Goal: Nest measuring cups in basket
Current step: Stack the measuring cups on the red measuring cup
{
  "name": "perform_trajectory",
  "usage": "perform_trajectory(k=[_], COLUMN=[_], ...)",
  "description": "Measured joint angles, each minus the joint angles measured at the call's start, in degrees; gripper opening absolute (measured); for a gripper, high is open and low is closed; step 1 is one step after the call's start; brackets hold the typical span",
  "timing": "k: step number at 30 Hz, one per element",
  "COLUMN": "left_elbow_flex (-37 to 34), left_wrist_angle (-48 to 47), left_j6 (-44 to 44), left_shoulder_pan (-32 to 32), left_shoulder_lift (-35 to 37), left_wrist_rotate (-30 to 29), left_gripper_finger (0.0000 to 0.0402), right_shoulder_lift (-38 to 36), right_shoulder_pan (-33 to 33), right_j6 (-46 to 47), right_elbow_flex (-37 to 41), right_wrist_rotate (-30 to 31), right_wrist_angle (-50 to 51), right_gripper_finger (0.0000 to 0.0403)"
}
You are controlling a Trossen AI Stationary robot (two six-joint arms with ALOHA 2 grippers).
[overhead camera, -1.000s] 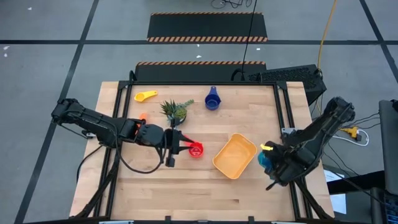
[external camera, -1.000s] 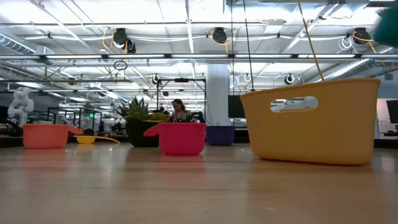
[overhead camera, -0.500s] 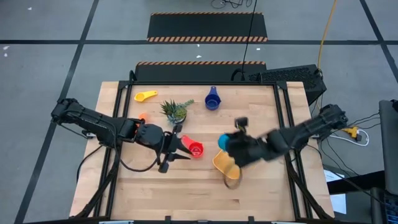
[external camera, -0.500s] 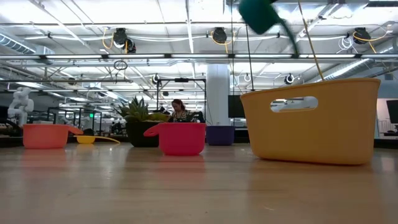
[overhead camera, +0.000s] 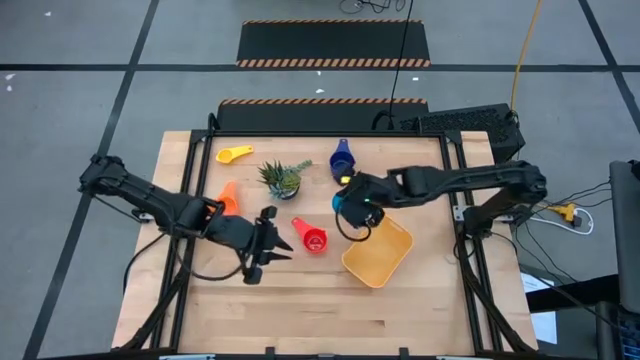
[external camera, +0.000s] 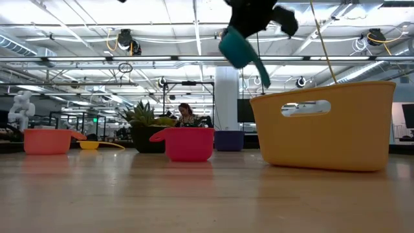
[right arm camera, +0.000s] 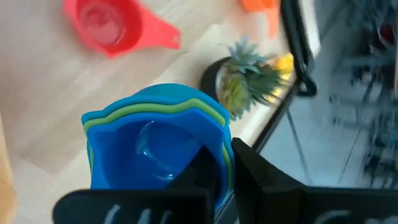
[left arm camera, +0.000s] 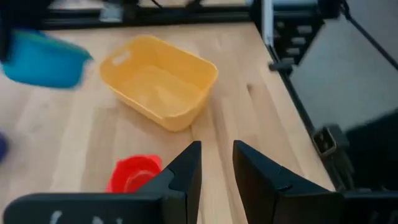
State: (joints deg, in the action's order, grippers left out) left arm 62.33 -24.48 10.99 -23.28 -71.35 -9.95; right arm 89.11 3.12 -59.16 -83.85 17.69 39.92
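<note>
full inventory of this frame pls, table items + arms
Basket: 1, orange-yellow, right of table centre, nothing inside.
Nested cup stack: 1, blue and green cups, held above the table by the basket's far-left corner.
Red cup: 1, on the table left of the basket.
Orange cup: 1, left part of the table.
Yellow cup: 1, far-left.
Dark blue cup: 1, far centre.
Potted plant: 1, green, between the yellow and dark blue cups.
Left gripper: partly open, holding nothing, beside the red cup.
Right gripper: shut on the stack.
</note>
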Motion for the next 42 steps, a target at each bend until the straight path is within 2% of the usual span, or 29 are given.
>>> perform_trajectory(k=[6, 13, 18, 21, 26, 29, 37, 42], left_elbow_flex=[0.01, 0.02, 0.0, 0.01, 0.02, 0.02, 0.02, 0.02], left_wrist_angle=[-0.44, -0.47, 0.82, 1.11, 1.12, 1.41, 3.43, 6.91], left_j6=[7.59, 15.31, 17.76, 18.66, 20.9, 21.11, 21.27, 19.61], left_shoulder_pan=[-5.29, -11.82, -15.72, -17.84, -20.47, -21.4, -21.54, -21.54], left_shoulder_lift=[2.08, 2.09, 2.07, 2.07, 2.07, 2.07, 2.05, 2.05], left_wrist_rotate=[-10.64, -19.14, -24.43, -27.33, -32.77, -34.14, -34.95, -36.24], left_gripper_finger=[0.0092, 0.0092, 0.0092, 0.0092, 0.0092, 0.0092, 0.0092, 0.0092], right_shoulder_lift=[5.41, 10.0, 13.42, 14.45, 14.82, 14.7, 16.0, 15.83], right_shoulder_pan=[-1.42, -0.99, 0.43, 1.73, 3.84, 5.56, 9.72, 9.73], right_j6=[-12.2, -27.0, -37.79, -45.86, -54.2, -56.25, -56.37, -61.59], right_elbow_flex=[0.01, 0.01, 0.09, 0.1, 0.1, 0.01, 0.7, 4.32], right_wrist_rotate=[-0.13, -4.61, -3.72, 0.01, -0.96, -3.62, -6.09, -5.47], right_wrist_angle=[-9.95, -16.21, -15.3, -16.52, -21.9, -23.8, -17.09, -25.47], right_gripper_finger=[0.001, 0.001, 0.0011, 0.0011, 0.0011, 0.0011, 0.0011, 0.0011])
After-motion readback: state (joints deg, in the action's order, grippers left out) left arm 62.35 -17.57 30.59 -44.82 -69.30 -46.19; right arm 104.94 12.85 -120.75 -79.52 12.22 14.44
